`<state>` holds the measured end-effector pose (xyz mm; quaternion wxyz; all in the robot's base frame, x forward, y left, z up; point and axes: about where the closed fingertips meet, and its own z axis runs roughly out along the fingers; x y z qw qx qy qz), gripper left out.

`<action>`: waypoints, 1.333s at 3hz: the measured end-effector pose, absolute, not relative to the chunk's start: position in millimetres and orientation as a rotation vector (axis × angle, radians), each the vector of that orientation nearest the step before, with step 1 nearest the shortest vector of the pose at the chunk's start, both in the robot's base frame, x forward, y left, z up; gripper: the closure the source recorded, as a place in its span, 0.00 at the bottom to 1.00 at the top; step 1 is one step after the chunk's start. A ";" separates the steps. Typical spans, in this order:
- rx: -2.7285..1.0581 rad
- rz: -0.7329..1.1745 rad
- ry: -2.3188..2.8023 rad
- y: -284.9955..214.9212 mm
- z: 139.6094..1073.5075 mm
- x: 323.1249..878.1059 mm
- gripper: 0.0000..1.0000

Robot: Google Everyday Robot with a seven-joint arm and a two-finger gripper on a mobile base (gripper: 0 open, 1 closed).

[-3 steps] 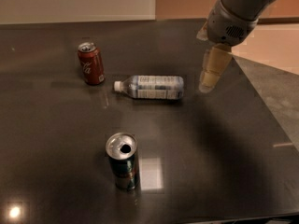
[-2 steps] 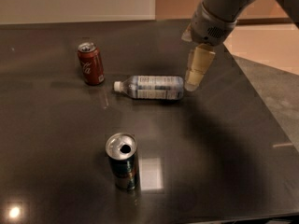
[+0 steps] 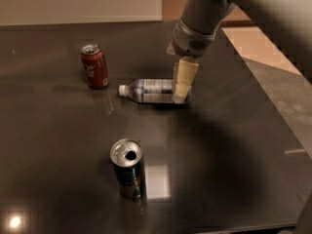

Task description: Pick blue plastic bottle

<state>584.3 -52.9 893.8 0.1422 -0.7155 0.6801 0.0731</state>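
**Directly over a lying bottle: a robot gripper on a dark table**

Seen from above and at an angle, a dark, glossy table (image 3: 234, 145) holds three drink containers.

The blue plastic bottle (image 3: 151, 90) lies on its side near the middle of the table, a little toward the far edge. It is clear with a bluish tint. Its white cap (image 3: 123, 89) points left and its base points right. A blue and white printed label wraps its middle, and the writing on the label is too small to read.

The grey arm (image 3: 234, 4) enters from the upper right and reaches down to the bottle. Its cream-coloured gripper (image 3: 182, 89) points downward and overlaps the bottle's base end, covering that end from view. The gripper is open, not clenched on the bottle.

To the left of the bottle, and apart from it, a red soda can (image 3: 95, 66) stands upright. White script runs down its side, but it is too small to read with certainty.

Nearer the camera, well apart from both, a dark green can (image 3: 128, 169) stands upright. Its silver top shows an open drinking hole. Its side carries coloured print that cannot be read.

A pale rectangle of reflected light (image 3: 158, 182) lies on the table just right of the green can.
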 end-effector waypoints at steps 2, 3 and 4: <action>-2.180 0.237 1.924 -18.6 865.2 575.5 0.00; -2.215 0.228 1.936 -13.7 853.6 575.0 0.00; -2.228 0.234 1.947 -13.0 849.4 574.7 0.19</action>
